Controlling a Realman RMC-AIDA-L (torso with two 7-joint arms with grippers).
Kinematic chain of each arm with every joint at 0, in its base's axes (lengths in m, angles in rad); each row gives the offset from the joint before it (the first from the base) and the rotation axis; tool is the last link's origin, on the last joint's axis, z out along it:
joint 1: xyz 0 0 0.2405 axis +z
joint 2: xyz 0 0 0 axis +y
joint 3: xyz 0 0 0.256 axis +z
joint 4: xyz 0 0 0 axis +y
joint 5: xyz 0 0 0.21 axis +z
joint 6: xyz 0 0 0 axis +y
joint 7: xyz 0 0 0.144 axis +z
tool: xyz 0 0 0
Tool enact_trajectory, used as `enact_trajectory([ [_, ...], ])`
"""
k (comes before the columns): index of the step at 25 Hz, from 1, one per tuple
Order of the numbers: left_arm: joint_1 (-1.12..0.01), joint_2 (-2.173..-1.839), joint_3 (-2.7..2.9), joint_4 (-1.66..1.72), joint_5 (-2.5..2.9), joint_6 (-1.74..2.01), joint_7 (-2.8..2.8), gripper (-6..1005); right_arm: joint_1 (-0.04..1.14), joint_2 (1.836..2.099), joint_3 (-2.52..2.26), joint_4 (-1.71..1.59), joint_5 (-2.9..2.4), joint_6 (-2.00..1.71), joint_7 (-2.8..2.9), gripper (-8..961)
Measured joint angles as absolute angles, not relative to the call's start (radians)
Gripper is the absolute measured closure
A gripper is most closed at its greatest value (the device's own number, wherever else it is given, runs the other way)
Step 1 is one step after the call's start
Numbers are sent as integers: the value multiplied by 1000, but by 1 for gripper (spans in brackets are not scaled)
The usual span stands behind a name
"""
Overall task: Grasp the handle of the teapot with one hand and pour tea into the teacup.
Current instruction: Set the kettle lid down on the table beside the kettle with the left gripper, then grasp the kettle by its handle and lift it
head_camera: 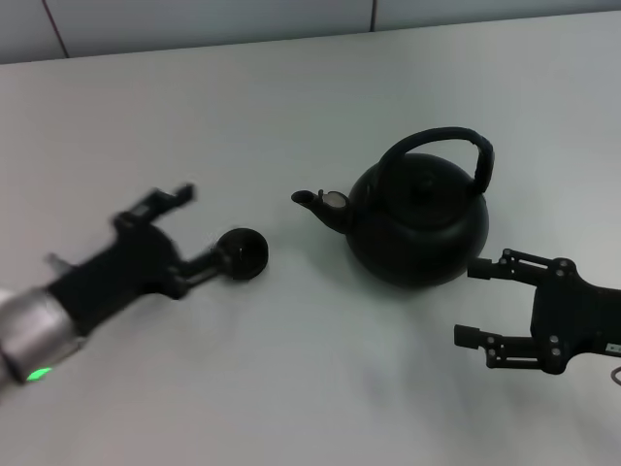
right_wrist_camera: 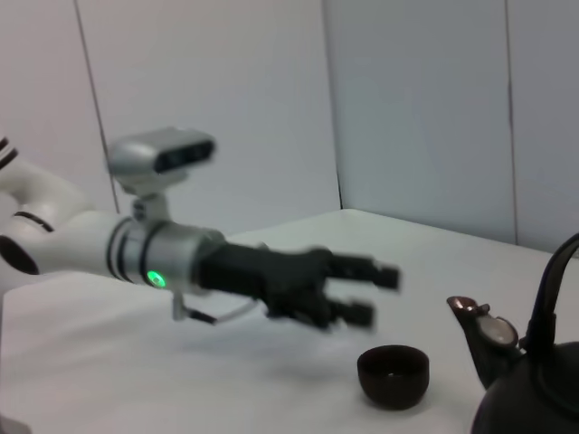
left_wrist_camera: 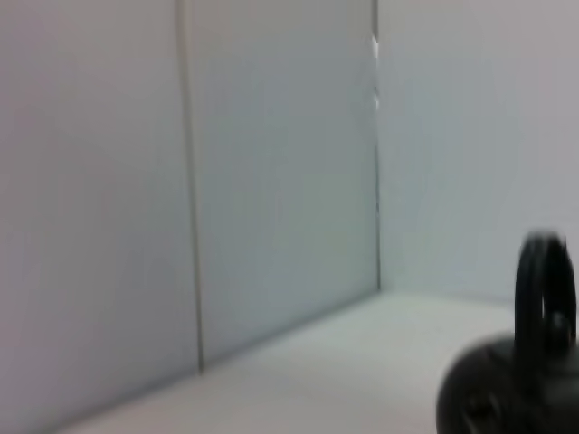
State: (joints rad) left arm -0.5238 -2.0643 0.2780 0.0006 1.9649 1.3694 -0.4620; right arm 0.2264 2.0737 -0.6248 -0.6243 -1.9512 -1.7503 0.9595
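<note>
The matte-black teapot (head_camera: 417, 218) stands upright on the white table, right of centre, its spout pointing to the robot's left and its arched handle (head_camera: 441, 141) raised over the lid. The small dark teacup (head_camera: 243, 252) stands on the table left of the spout. My left gripper (head_camera: 206, 225) is open, its fingers blurred, right by the cup; in the right wrist view the left gripper (right_wrist_camera: 378, 295) hovers just above and behind the teacup (right_wrist_camera: 392, 375), apart from it. My right gripper (head_camera: 475, 303) is open and empty, low beside the teapot's near right side. The teapot also shows in the left wrist view (left_wrist_camera: 507, 389) and the right wrist view (right_wrist_camera: 534, 398).
The white table (head_camera: 291, 116) stretches back to a pale panelled wall (head_camera: 194, 19). Nothing else stands on it in these views.
</note>
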Motion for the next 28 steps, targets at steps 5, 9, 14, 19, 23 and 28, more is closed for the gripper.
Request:
enact_trajectory([
  [5, -417, -2058, 282, 211, 1971, 1633, -624, 172, 231, 2074, -624, -629, -1951, -1750, 962, 156],
  [9, -320, -2035, 295, 336, 1973, 1788, -736, 172, 234, 2074, -616, -630, -1951, -1750, 962, 156],
  [14, -258, -1982, 336, 376, 1973, 1853, -792, 172, 236, 2074, -615, -630, -1950, -1752, 962, 157],
  [19, -255, -1977, 354, 387, 1976, 1859, -797, 172, 240, 2074, -615, -628, -1950, -1753, 958, 157],
  [23, -254, -1979, 355, 404, 2015, 1860, -791, 173, 246, 2075, -614, -624, -1949, -1752, 957, 158],
  [28, -244, -2016, 355, 522, 2126, 1800, -788, 173, 247, 2075, -614, -623, -1950, -1750, 957, 158],
])
